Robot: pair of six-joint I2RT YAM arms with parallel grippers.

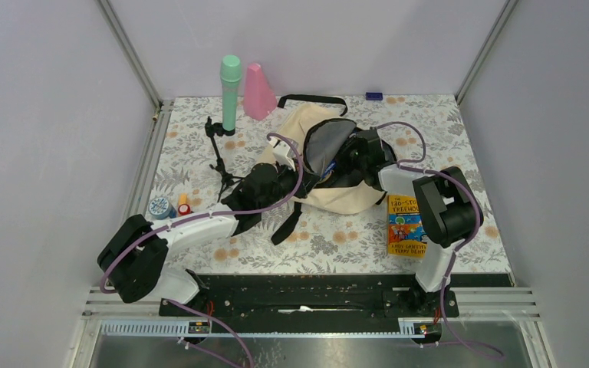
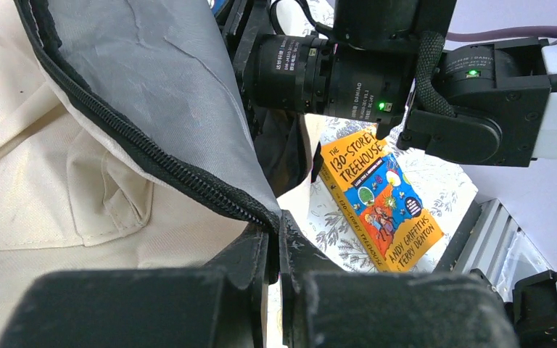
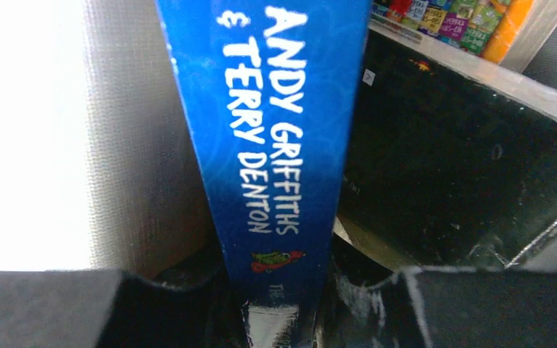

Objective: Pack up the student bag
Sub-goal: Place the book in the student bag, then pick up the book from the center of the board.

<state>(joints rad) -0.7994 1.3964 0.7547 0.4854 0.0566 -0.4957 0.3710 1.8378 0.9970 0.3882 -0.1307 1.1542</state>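
The student bag (image 1: 337, 192) lies in the middle of the table, cream with a black zipper edge, its mouth held up so the grey lining (image 1: 328, 142) shows. My left gripper (image 2: 277, 246) is shut on the zipper rim (image 2: 188, 177) of the bag's opening, at the bag's left side in the top view. Inside the mouth, my right gripper (image 3: 283, 304) is shut on the spine of a blue book (image 3: 275, 130). Grey lining (image 3: 138, 145) is to its left, and a dark-covered book (image 3: 464, 167) stands to its right.
An orange book (image 1: 406, 226) lies flat right of the bag, also seen in the left wrist view as the orange book (image 2: 381, 203). A green bottle (image 1: 231, 92), pink cone (image 1: 259, 90) and small black tripod (image 1: 218, 157) stand at the back left. Small items (image 1: 161, 207) sit by the left edge.
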